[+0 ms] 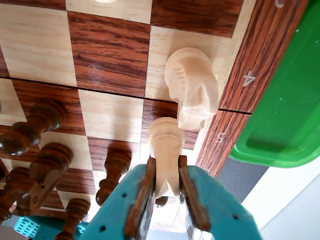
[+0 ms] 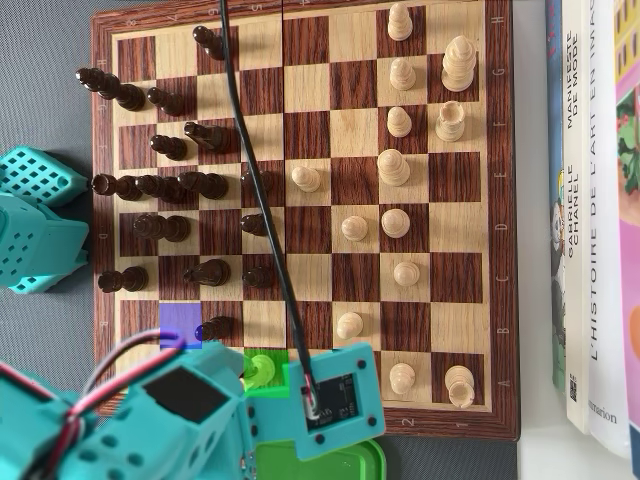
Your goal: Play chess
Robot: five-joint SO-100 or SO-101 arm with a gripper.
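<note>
In the wrist view my teal gripper (image 1: 166, 162) with brown pads is shut on a light wooden knight (image 1: 165, 137), held by its head with its base over a dark square near the edge number 5. A light knight (image 1: 192, 85) stands just beyond it, on the light edge square by number 4. In the overhead view my arm (image 2: 190, 410) covers the chessboard's (image 2: 505, 200) bottom-left corner. The jaws are hidden under its camera module (image 2: 335, 400). The held knight, tinted green, shows beside it.
Several dark pieces (image 1: 47, 165) stand close on the left in the wrist view, and a green tray (image 1: 285, 115) lies off the board's edge on the right. In the overhead view light pieces (image 2: 395, 165) fill the right half, dark pieces (image 2: 170, 185) the left, and books (image 2: 595, 200) lie at the right.
</note>
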